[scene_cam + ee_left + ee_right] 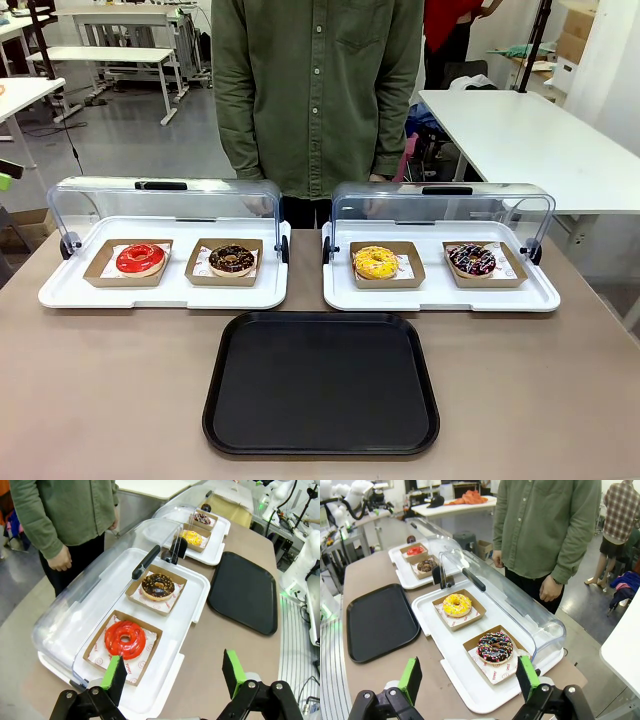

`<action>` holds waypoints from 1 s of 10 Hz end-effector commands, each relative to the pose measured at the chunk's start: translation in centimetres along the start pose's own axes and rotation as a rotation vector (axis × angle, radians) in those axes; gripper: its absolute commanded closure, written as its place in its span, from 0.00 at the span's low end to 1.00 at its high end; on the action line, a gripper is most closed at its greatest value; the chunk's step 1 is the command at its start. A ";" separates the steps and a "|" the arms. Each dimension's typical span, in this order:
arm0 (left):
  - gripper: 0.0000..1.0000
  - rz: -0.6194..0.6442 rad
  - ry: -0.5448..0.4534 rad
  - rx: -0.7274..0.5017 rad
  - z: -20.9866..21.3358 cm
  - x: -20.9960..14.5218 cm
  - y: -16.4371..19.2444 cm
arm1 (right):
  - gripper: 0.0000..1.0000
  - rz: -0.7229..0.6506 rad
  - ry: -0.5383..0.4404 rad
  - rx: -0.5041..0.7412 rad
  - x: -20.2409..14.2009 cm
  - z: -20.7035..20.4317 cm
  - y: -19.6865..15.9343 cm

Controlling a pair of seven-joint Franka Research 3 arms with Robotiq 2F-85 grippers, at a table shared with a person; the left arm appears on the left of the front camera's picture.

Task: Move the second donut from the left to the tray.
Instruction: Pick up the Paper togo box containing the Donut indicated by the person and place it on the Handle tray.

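The chocolate donut with pale sprinkles sits in its brown cardboard holder on the left white tray, second from the left. The black tray lies bare at the table's near middle. My left gripper hovers open off to the left of the left white tray. Off to the right of the right white tray my right gripper hangs open. Nothing is between either pair of fingers.
A red-glazed donut shares the left white tray. The right white tray holds a yellow donut and a dark donut with pink and white sprinkles. Both clear domed lids are swung back. A person in a green shirt stands at the far side.
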State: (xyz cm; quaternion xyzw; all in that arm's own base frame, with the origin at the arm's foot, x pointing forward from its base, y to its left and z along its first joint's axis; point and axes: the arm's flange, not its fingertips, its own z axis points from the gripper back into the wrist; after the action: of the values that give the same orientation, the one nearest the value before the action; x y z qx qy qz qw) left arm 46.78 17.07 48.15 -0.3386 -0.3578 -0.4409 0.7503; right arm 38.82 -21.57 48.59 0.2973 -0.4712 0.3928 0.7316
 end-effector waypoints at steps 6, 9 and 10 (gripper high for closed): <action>0.00 0.001 0.006 0.000 0.0 0.2 -0.1 | 0.00 0.004 -0.005 0.002 0.2 0.0 0.0; 0.00 0.001 0.006 0.000 0.0 0.2 -0.1 | 0.00 0.004 -0.005 0.002 0.2 0.0 0.0; 0.00 0.001 0.006 0.000 0.0 0.2 -0.1 | 0.00 0.004 -0.005 0.002 0.2 0.0 0.0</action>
State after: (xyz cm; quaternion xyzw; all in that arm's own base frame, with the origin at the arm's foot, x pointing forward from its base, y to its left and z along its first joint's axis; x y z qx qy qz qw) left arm 46.78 17.07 48.15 -0.3386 -0.3578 -0.4409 0.7503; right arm 38.81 -21.57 48.59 0.2973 -0.4712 0.3928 0.7316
